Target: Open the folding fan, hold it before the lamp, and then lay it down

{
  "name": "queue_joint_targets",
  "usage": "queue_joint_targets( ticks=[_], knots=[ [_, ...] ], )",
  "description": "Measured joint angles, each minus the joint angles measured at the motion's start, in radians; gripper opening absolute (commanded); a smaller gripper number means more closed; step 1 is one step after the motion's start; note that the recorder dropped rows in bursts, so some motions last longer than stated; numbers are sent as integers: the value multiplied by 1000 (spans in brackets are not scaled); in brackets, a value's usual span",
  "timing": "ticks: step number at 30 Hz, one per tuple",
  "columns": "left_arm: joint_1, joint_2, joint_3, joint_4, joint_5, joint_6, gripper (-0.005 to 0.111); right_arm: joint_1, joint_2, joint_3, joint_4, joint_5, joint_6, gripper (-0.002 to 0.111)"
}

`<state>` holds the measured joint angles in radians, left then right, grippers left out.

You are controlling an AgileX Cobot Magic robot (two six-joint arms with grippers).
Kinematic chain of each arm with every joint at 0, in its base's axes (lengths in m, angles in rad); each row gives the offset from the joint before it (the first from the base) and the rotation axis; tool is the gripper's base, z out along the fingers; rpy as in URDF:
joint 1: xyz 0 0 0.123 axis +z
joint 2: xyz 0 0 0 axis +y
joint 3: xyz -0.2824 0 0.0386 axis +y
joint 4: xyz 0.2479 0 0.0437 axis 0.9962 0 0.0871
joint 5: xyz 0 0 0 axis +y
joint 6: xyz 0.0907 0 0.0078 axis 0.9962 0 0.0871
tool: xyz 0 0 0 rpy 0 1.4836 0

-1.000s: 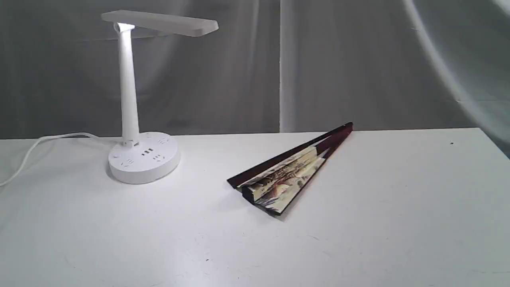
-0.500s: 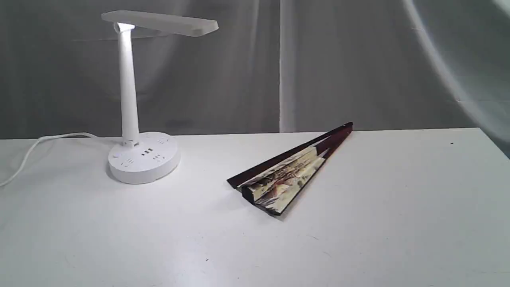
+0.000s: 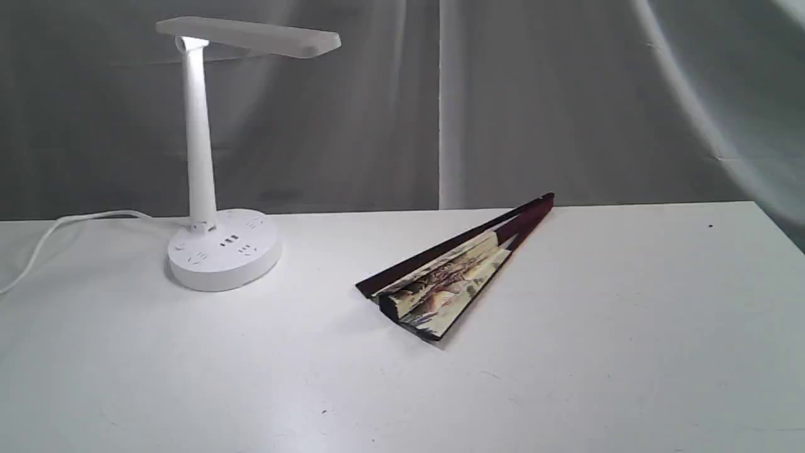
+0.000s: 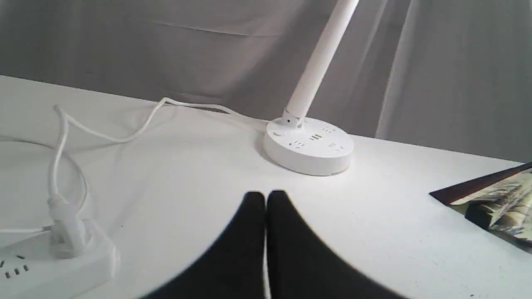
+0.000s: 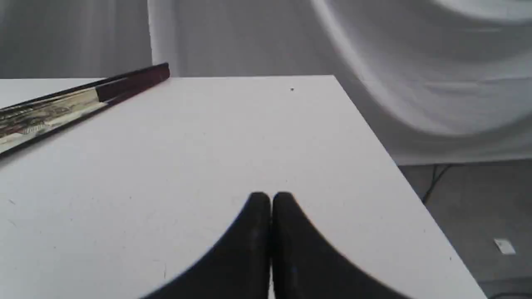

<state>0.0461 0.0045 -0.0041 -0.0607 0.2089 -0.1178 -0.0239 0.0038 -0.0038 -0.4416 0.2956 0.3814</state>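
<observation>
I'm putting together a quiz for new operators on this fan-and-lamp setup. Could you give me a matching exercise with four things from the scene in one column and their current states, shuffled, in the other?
Things:
1. folding fan
2. lamp
3. power strip
4. left gripper

States:
A. shut, with nothing between the jaws
B. stands upright on a round base
C. has a white plug in it
D. lies on the table, only slightly spread

Pairs: 1-D, 2-B, 3-C, 4-A.
</observation>
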Motion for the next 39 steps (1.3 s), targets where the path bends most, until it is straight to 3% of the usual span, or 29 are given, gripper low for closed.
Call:
queue_joint_targets(
  ticks=[13,24,29,39],
  knots=[
    [0,0,0,0,0,0,0,0,0,0,-9,-234,0,0],
    [0,0,0,0,0,0,0,0,-1,0,190,-520,57,0],
    [0,0,0,0,0,0,0,0,9,-15,198,-547,127,0],
    [0,0,0,0,0,0,0,0,440,-237,170,-499,145,0]
  ],
)
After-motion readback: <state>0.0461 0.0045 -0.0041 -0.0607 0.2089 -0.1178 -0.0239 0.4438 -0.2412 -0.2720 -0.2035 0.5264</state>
